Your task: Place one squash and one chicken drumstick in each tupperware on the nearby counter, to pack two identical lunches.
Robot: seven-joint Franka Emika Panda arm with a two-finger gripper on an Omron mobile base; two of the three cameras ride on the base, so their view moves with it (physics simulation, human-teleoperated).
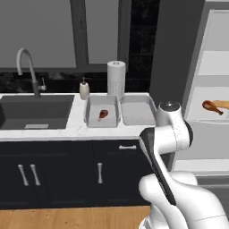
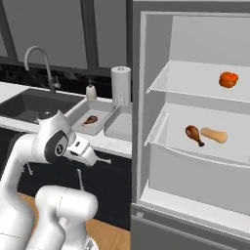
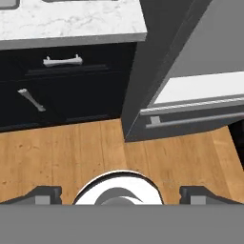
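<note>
The fridge (image 2: 195,122) was seen standing open to the right of the counter (image 1: 76,129), its shelves exposed. On the counter, right of the sink (image 1: 36,112), two tubs were set side by side, touching. The left tub (image 1: 91,120) held one drumstick (image 1: 103,114); the right tub (image 1: 138,117) was seen bare inside. A paper towel roll (image 1: 116,78) and a soap bottle (image 1: 84,89) were noted behind the tubs.

In the fridge, the round orange squash (image 2: 228,79) was seen on the upper shelf. On the shelf below, the second drumstick (image 2: 194,134) and the tan squash (image 2: 215,135) were lying just beside each other.

The gripper (image 3: 119,194) was pointed down at the wood floor (image 3: 71,157) in front of the cabinets, its fingertips (image 3: 45,194) spread wide, with nothing held.
</note>
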